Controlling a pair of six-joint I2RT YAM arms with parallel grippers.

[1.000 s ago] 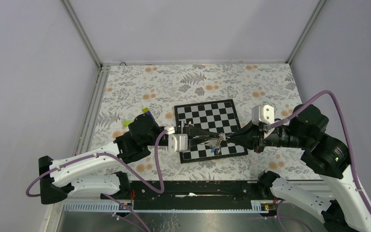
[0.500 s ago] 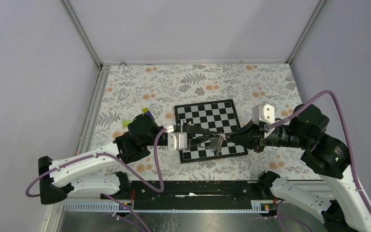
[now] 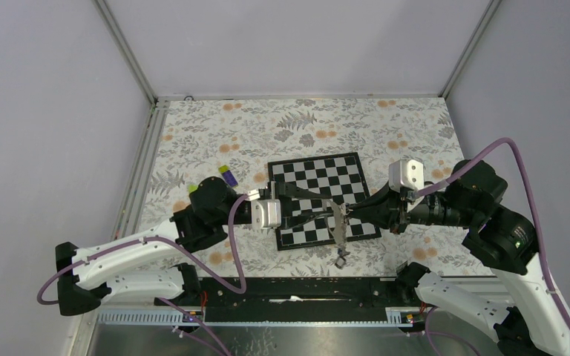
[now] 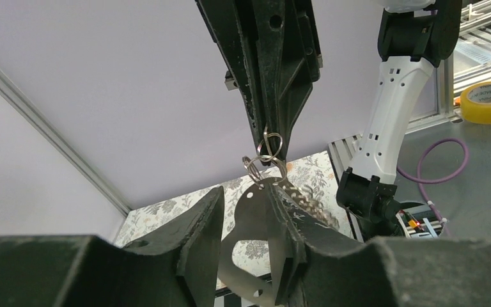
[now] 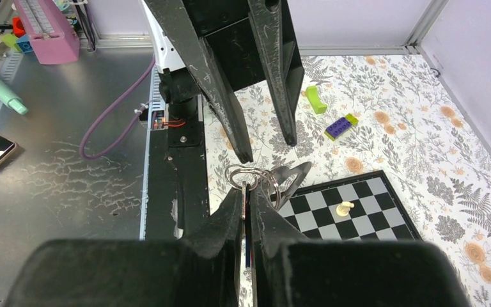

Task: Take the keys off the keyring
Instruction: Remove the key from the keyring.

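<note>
**right gripper's got the keyring, left one's open**

right gripper (image 5: 246, 203) is pinched tight on the metal rings of the keyring (image 5: 250, 176), holding it up over the near edge of the chessboard (image 3: 319, 178). the strap (image 3: 337, 230) dangles down from there. left gripper (image 5: 268, 148) faces it tip to tip with jaws apart. a flat silvery key (image 4: 249, 256) sits between the left fingers (image 4: 198, 224), resting against one of them. print on the yellow tape roll (image 4: 489, 102) is too small to read.
</note>
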